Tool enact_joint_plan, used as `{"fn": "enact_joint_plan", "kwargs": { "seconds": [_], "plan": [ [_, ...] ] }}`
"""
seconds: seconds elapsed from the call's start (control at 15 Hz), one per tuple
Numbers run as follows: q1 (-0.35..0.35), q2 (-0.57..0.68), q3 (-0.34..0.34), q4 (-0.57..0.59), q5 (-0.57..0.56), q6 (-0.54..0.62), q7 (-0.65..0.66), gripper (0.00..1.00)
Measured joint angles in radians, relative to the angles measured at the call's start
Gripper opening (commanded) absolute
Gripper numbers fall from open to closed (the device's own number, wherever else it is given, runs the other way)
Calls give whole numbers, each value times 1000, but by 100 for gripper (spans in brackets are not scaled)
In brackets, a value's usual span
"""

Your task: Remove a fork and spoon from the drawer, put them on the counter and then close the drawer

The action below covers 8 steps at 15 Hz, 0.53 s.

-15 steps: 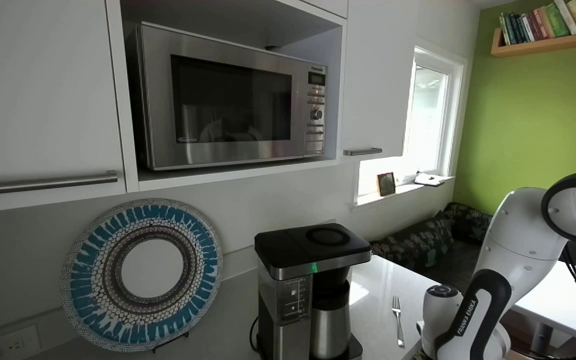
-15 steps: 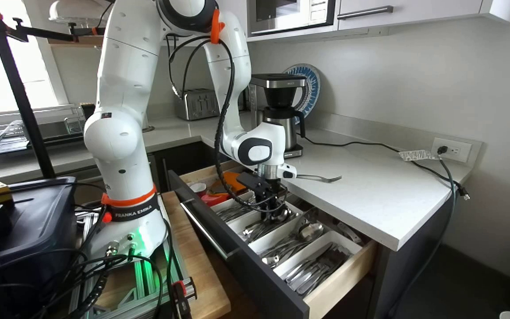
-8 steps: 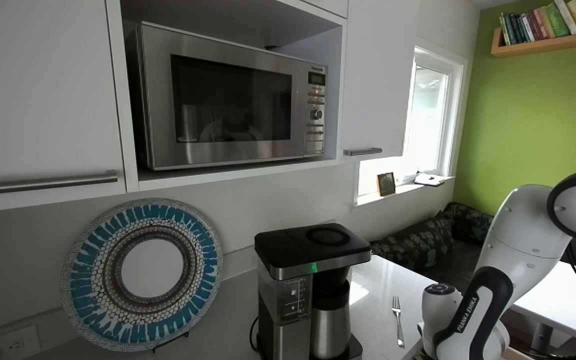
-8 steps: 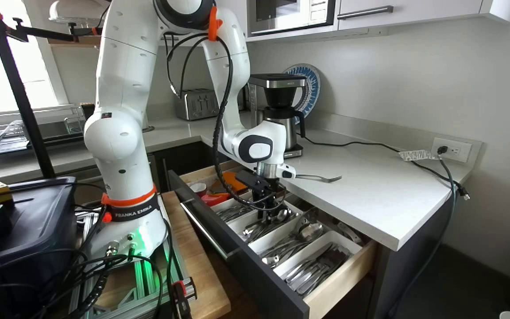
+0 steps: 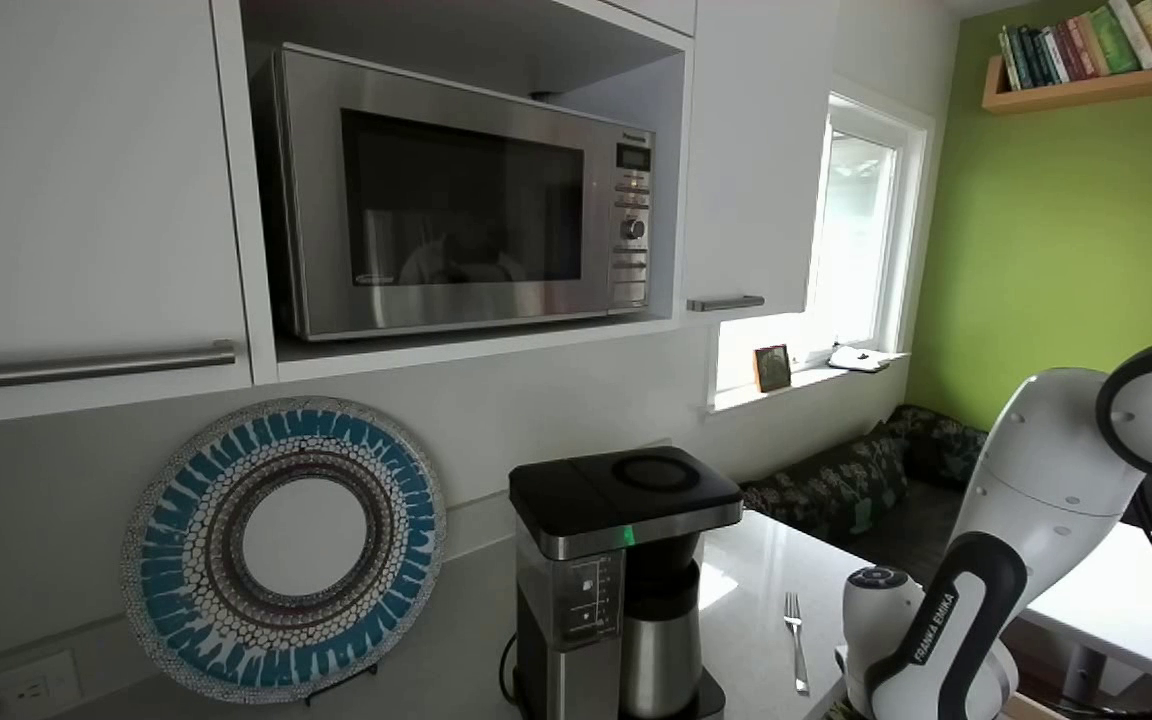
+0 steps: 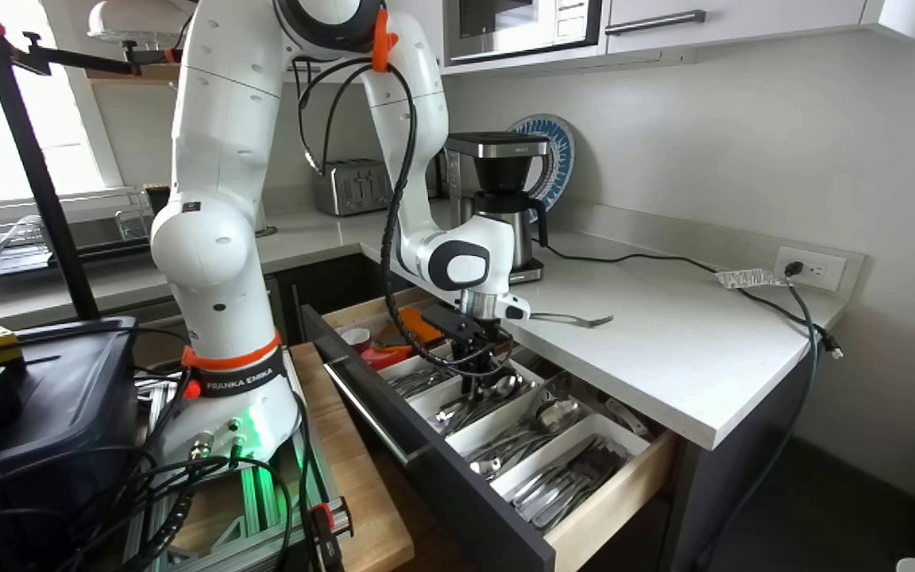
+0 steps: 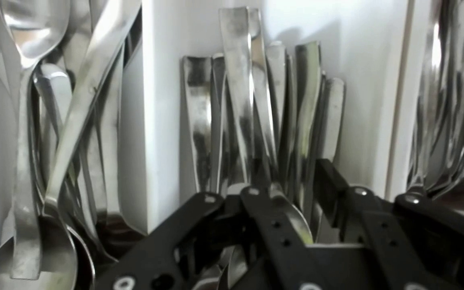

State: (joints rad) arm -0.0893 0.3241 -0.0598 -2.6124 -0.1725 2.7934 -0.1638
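Inside the drawer [image 6: 616, 502], the gripper [image 7: 290, 173] is spread, several likely spoon handles [image 7: 305, 117] showing between its jaws; closing could pinch two together, because they lie crowded.

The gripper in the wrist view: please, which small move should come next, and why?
Probably closing the gripper gently: its fingers stand apart, utensil handles appear between them, and the fork already lies on the counter.
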Motion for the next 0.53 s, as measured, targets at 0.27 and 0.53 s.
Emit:
{"fn": "enact_joint_plan", "kwargs": {
  "seconds": [0.27, 0.53],
  "plan": [
    [0, 10, 0, 4, 0, 0, 0, 17],
    [0, 13, -2, 10, 0, 0, 0, 0]
  ]
}}
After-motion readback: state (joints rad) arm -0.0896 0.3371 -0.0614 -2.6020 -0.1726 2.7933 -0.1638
